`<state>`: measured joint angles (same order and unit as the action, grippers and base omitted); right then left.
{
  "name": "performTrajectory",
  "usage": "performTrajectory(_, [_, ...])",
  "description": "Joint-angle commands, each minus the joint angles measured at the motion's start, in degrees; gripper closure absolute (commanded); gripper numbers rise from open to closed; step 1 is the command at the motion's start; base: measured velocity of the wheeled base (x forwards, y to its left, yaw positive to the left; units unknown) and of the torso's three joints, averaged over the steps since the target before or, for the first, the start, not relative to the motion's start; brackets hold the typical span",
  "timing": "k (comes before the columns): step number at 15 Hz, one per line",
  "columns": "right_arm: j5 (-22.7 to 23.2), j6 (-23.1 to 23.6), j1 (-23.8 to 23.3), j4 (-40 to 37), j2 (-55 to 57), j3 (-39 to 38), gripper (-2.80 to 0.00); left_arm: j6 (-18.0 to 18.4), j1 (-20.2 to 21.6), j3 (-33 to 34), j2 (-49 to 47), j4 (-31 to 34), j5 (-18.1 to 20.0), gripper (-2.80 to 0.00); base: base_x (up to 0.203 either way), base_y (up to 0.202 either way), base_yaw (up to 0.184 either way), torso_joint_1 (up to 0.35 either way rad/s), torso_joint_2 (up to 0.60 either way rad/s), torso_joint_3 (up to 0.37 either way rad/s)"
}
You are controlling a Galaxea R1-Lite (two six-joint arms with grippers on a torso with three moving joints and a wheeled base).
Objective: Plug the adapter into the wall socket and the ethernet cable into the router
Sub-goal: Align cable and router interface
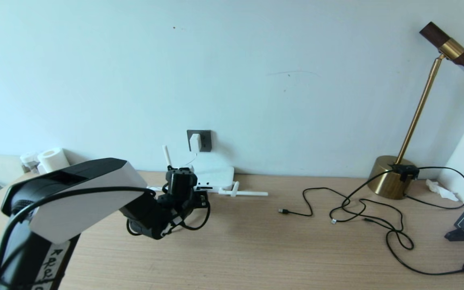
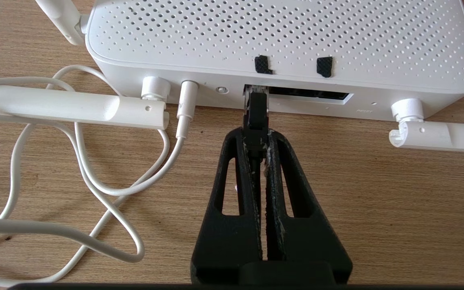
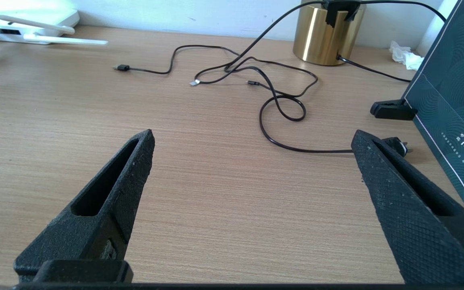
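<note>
Adapter (image 1: 194, 141) is already in the socket (image 1: 204, 140) on the wall above the tabletop's (image 1: 256, 241) back edge, so that half looks done. Router (image 2: 280, 40) sits at the back edge just below it, w/ its white cord (image 2: 95, 189) plugged in and looping over the wood.

Left end effector (image 2: 256, 137) is right at the router's front, clenched on the black ethernet cable (image 2: 256, 117) just behind the plug. Clear plug tip is at the mouth of the port slot's near end; looks partly in, but can't tell if it's fully seated or clicked. Left to do, I'd say: final push, then let go.

Right end effector (image 3: 252, 161) hangs idle over the front-right part of the tabletop, spread wide, grasping nothing.

Hard to see: from the head view the left arm blocks the plug and port. Rest of the ethernet cable is mostly hidden behind the arm. Thin black cables (image 1: 377, 209) near the lamp (image 1: 393, 177) aren't involved.
</note>
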<state>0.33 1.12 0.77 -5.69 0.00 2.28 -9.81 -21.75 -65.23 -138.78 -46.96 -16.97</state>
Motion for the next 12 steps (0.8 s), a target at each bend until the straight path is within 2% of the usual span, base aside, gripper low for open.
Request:
performTrajectory(1, [0.02, 0.02, 0.02, -0.02, 0.09, 0.01, -2.80, -0.03, -0.05, 0.02, 0.17, -0.15, -0.08, 0.00, 0.000, 0.000, 0.000, 0.000, 0.00, 0.000])
performTrajectory(12, [0.02, 0.02, 0.02, -0.02, 0.08, 0.01, -2.80, -0.12, -0.14, 0.19, -0.70, -0.24, 0.01, 0.00, 0.000, 0.000, 0.000, 0.000, 0.00, 0.000])
